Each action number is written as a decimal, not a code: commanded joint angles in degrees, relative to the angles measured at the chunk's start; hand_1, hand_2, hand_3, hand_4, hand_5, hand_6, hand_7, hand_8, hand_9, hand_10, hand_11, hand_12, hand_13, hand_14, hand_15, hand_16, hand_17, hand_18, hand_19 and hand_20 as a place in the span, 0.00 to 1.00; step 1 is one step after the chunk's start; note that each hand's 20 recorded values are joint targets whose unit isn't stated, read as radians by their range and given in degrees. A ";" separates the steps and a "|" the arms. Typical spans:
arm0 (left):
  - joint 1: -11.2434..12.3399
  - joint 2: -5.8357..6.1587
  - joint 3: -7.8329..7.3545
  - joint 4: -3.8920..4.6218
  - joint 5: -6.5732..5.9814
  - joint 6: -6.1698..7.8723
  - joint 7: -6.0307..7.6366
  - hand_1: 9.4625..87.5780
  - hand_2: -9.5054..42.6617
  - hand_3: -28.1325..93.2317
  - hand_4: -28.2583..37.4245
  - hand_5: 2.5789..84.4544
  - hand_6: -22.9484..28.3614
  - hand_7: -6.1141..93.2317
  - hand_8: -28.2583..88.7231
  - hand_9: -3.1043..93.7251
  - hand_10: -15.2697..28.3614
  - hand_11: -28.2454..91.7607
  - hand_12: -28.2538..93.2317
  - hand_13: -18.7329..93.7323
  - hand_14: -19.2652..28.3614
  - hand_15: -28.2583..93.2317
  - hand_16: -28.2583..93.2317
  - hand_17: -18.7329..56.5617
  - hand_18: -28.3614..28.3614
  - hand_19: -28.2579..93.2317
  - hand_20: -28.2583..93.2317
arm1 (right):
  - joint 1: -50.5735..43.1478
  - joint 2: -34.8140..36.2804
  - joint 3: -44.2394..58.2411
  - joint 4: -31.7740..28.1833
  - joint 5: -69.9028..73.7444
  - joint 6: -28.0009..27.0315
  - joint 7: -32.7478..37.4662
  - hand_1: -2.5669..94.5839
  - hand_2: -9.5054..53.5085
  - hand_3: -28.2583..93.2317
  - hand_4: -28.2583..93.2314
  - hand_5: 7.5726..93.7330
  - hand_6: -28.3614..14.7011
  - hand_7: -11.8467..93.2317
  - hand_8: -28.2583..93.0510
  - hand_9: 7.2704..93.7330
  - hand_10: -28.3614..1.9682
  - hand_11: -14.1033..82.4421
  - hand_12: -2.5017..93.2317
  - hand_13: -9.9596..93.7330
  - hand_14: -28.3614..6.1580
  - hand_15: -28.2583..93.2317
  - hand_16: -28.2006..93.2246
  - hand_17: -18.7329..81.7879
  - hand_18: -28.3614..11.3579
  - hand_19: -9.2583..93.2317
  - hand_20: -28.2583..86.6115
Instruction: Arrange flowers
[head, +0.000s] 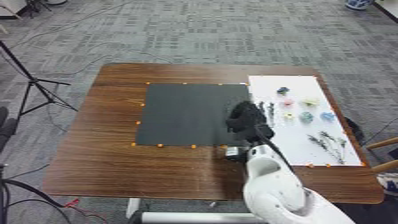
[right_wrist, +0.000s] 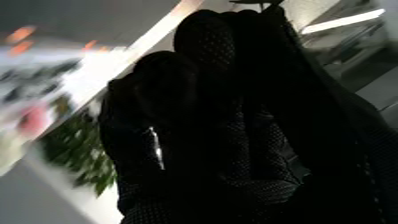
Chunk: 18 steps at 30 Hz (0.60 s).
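In the head view my right hand (head: 246, 117) is above the seam between the black sheet (head: 191, 115) and the white sheet (head: 289, 145). The right wrist view shows my right hand (right_wrist: 222, 110) with fingers curled round a green leafy sprig (right_wrist: 80, 152), its leaves beside the glove; most of its stem is hidden. Small flower heads lie on the white sheet: pink (head: 287, 102), yellow (head: 310, 101), blue (head: 328, 116) and others. Dark sprigs (head: 271, 111) are just right of the hand, and thin green stems (head: 330, 145) are nearer the front.
Orange markers (head: 161, 145) line the sheets' edges on the brown wooden table (head: 107, 165). A black tripod (head: 33, 80) stands on the floor to the left. Chair parts (head: 384, 152) are by the right side. The right forearm (head: 271, 175) crosses the table's front edge.
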 joint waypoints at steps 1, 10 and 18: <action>1.36 -0.64 -0.20 -0.28 -0.51 1.19 1.24 0.17 0.55 0.77 0.00 0.41 0.57 0.10 0.18 0.36 0.62 0.31 0.30 0.34 0.59 0.36 0.19 0.22 0.58 0.35 0.30 | 12.77 -10.00 -7.50 6.12 5.54 -9.32 -2.27 0.60 0.00 0.89 0.06 0.76 0.69 0.64 0.36 0.96 0.68 0.36 0.58 0.84 0.65 0.66 0.66 0.58 0.00 0.94 0.58; -0.65 1.01 1.40 0.33 0.11 1.44 0.39 0.17 0.54 0.78 0.00 0.41 0.58 0.10 0.18 0.36 0.61 0.31 0.30 0.34 0.60 0.35 0.19 0.21 0.58 0.35 0.30 | 16.57 -17.90 -12.78 14.16 6.77 -13.72 0.01 0.60 0.00 0.89 0.06 0.76 0.69 0.64 0.36 0.96 0.69 0.36 0.58 0.84 0.64 0.67 0.65 0.58 0.00 0.95 0.58; -1.02 1.85 2.39 0.32 -0.20 1.85 1.68 0.17 0.53 0.78 0.00 0.41 0.58 0.10 0.18 0.36 0.61 0.31 0.30 0.34 0.60 0.35 0.19 0.22 0.58 0.34 0.30 | 17.70 -21.72 -15.82 18.58 3.97 -15.94 1.64 0.60 0.00 0.89 0.06 0.76 0.70 0.65 0.36 0.96 0.70 0.37 0.58 0.84 0.63 0.67 0.65 0.59 0.00 0.95 0.58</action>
